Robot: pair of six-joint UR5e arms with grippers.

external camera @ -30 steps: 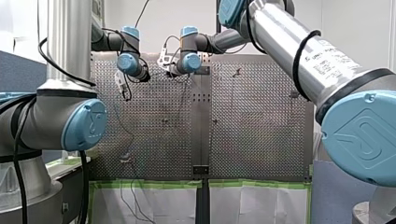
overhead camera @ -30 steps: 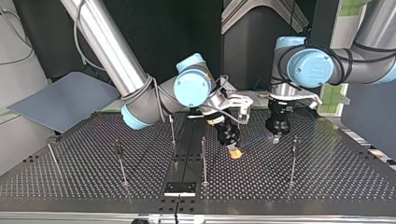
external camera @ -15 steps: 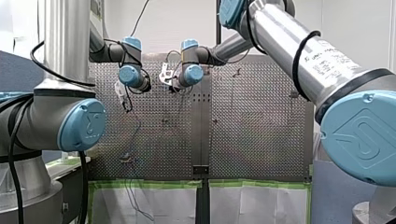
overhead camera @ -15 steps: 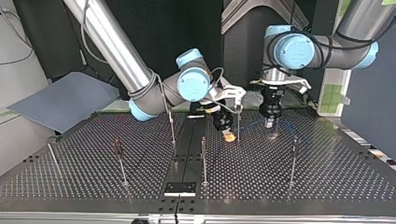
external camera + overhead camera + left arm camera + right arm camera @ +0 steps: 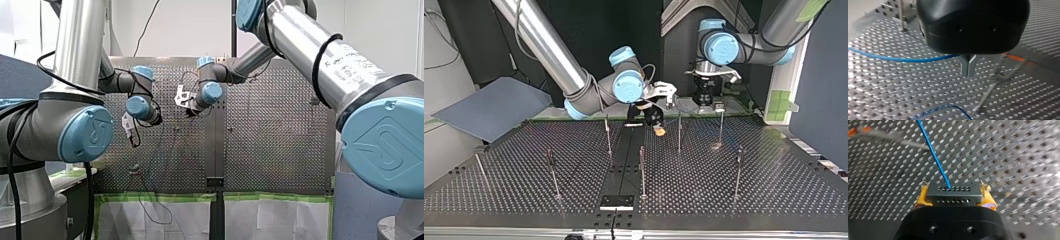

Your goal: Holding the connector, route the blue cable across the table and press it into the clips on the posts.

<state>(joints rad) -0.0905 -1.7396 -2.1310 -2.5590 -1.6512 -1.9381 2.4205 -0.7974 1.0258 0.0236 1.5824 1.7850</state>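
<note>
The right gripper [image 5: 955, 198] is pinching the connector [image 5: 953, 192] between its yellow pads, with the blue cable [image 5: 934, 157] running straight out ahead. The left gripper [image 5: 968, 68] is pressing its fingers together, cable meeting them sideways.

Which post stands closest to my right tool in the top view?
The post immediately right of my right tool in that view; every other post stands clearly farther from it.

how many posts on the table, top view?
7 posts. Nearer row: far left, left, middle, right. Farther row: left, middle, right. Others may be hidden.
</note>
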